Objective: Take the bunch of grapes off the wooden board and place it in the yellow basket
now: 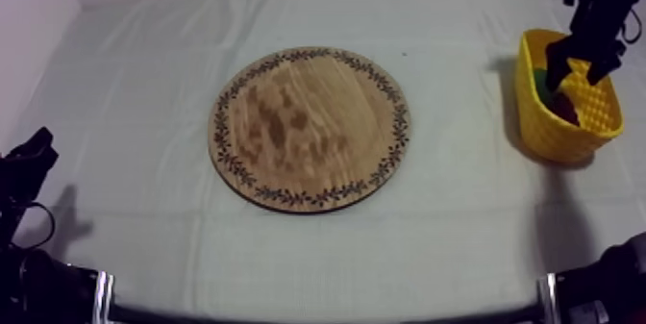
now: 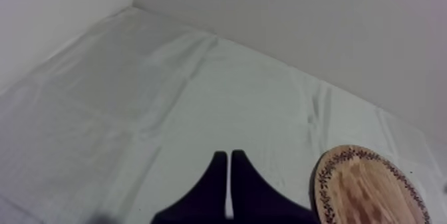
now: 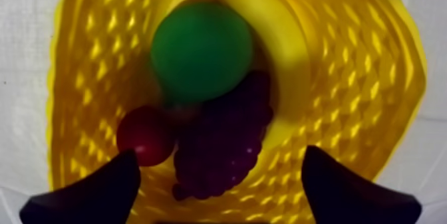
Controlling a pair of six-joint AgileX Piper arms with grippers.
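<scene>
The bunch of grapes (image 3: 223, 140), dark purple, lies inside the yellow basket (image 3: 93, 60), beside a small red fruit (image 3: 146, 133) and under a round green fruit (image 3: 199, 50). My right gripper (image 3: 219, 157) hovers just above them, open, its black fingers (image 3: 100, 193) wide apart and holding nothing. From above, the right gripper (image 1: 580, 68) hangs over the basket (image 1: 538, 121) at the table's right. The round wooden board (image 1: 310, 128) in the middle is bare. My left gripper (image 1: 34, 150) rests low at the left, its fingers (image 2: 216, 173) together in a narrow wedge, shut on nothing.
A smooth yellow curve in the basket, behind the green fruit, looks like the banana (image 3: 286, 67). The board's rim (image 2: 369, 190) shows to the right of the left gripper. Grey-white cloth (image 1: 125, 87) covers the table between board and basket, with walls behind and at the left.
</scene>
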